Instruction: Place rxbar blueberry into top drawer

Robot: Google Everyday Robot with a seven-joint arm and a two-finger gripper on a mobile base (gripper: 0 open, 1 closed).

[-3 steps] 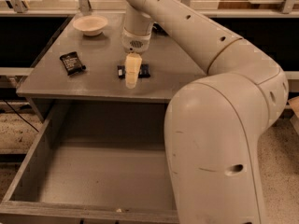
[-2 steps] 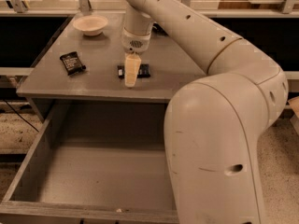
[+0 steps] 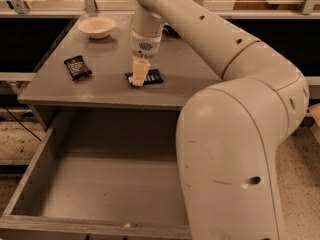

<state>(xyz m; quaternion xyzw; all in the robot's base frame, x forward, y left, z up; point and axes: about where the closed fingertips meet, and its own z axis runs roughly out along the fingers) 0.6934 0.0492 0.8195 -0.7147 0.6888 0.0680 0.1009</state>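
Rxbar blueberry (image 3: 153, 77) lies flat on the grey surface (image 3: 195, 81), mid-front, near its front edge. Gripper (image 3: 138, 82) points down onto the bar's left end; how the jaws stand, cannot tell. Top drawer (image 3: 31, 174) is pulled out below, its floor bare. Black packet (image 3: 77, 67) lies left, well apart; pale bowl (image 3: 97, 27) sits at back-left. The arm (image 3: 235, 149) hides the drawer's right side.

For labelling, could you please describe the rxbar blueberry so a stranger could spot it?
Find the grey cabinet top above the open top drawer. Near its middle, the gripper sits over the rxbar blueberry. Unlike the squarer black packet nearby, it is a narrow dark bar with white lettering.
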